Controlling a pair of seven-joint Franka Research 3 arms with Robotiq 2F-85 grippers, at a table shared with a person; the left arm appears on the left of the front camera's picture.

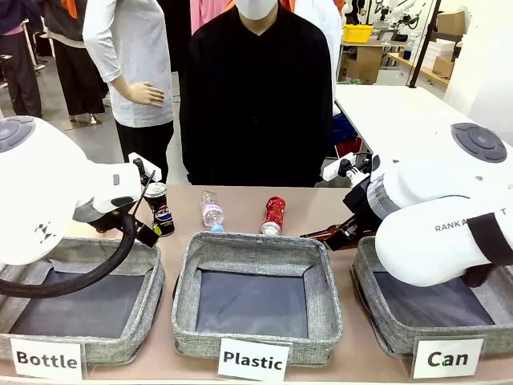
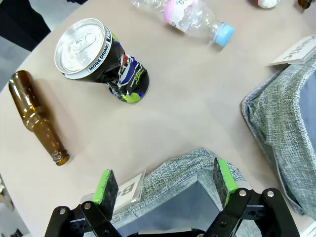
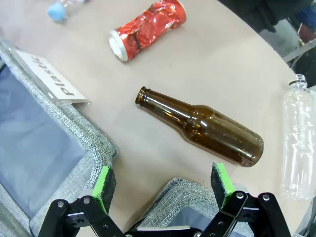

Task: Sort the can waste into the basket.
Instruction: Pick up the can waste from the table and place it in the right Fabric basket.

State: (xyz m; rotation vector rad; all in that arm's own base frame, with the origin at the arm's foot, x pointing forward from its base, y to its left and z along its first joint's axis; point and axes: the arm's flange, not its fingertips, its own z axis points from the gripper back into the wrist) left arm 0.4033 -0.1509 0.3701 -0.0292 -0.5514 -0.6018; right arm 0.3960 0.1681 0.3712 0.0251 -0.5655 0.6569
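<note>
By my reckoning, nothing is sorted yet. My left end effector (image 2: 164,181) and my right end effector (image 3: 162,183) both stand wide open, holding nothing. The black can (image 1: 161,210) stands crumpled at the far left of the table (image 1: 240,210). The red can (image 1: 273,215) lies on its side at the far middle. The basket (image 1: 385,329) labelled "Can" sits near right, and the part of its lining I can see is bare. Both cans are left to move.
</note>
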